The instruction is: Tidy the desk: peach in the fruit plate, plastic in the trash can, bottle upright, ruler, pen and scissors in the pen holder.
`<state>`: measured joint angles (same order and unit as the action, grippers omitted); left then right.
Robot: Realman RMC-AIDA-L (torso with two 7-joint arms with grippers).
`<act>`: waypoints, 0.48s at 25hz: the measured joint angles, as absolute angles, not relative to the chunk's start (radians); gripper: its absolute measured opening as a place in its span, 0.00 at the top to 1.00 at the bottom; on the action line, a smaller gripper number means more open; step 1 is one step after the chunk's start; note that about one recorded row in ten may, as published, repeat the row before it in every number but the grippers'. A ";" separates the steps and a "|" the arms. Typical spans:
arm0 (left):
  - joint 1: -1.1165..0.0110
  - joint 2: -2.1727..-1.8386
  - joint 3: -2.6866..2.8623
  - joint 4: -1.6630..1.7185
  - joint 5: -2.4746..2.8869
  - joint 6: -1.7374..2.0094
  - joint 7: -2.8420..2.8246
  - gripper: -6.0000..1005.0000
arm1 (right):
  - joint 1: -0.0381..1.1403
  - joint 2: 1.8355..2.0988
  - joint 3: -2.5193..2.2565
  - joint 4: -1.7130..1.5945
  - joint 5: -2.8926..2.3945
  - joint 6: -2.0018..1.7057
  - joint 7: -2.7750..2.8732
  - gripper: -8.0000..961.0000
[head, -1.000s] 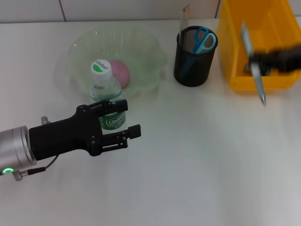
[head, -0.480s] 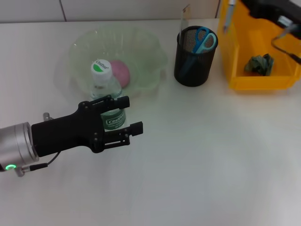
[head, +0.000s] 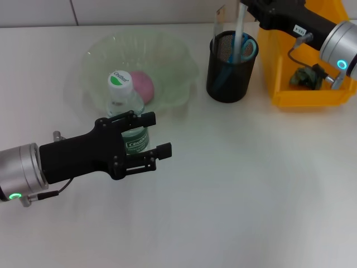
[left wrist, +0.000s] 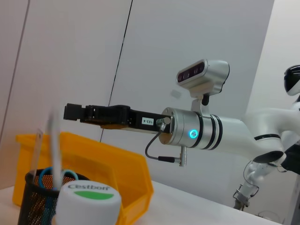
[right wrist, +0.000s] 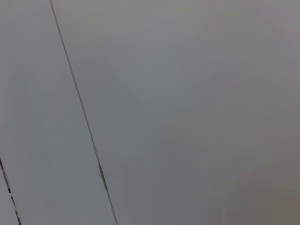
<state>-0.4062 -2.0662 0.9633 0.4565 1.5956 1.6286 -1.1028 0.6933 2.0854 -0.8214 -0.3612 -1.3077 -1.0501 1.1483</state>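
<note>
A silver pen [head: 240, 30] stands upright with its lower end inside the black mesh pen holder [head: 230, 78]. Its top is beside my right gripper [head: 251, 8], which hovers above the holder. The left wrist view shows the same pen [left wrist: 55, 150], blurred, beside that gripper [left wrist: 70, 112]. Blue scissors [head: 244, 49] and a clear ruler [head: 219, 19] stand in the holder. The bottle [head: 124, 97] stands upright by the plate. My left gripper [head: 157, 134] is open and empty in front of it. The pink peach [head: 142, 85] lies in the green fruit plate [head: 173, 61].
A yellow bin [head: 284, 84] at the back right holds crumpled dark plastic [head: 305, 75]. The white table [head: 234, 190] runs from the middle to the front right. The right wrist view shows only a grey wall.
My right arm has swung the pen from over the yellow bin to the pen holder and turned it upright. My left gripper has shifted slightly right, still open by the bottle.
</note>
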 joint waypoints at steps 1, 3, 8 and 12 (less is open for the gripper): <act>-0.406 -2.066 0.963 0.456 1.596 1.629 -1.103 0.20 | 0.693 2.085 -0.821 -0.361 -1.308 -1.050 1.148 0.83; -0.406 -2.066 0.963 0.456 1.595 1.631 -1.103 0.20 | 0.687 2.085 -0.821 -0.359 -1.307 -1.054 1.149 0.79; -0.405 -2.066 0.963 0.456 1.587 1.637 -1.103 0.20 | 0.655 2.081 -0.816 -0.373 -1.303 -1.128 1.170 0.70; -0.396 -2.066 0.963 0.456 1.581 1.660 -1.103 0.20 | 0.561 2.076 -0.818 -0.483 -1.320 -1.318 1.249 0.59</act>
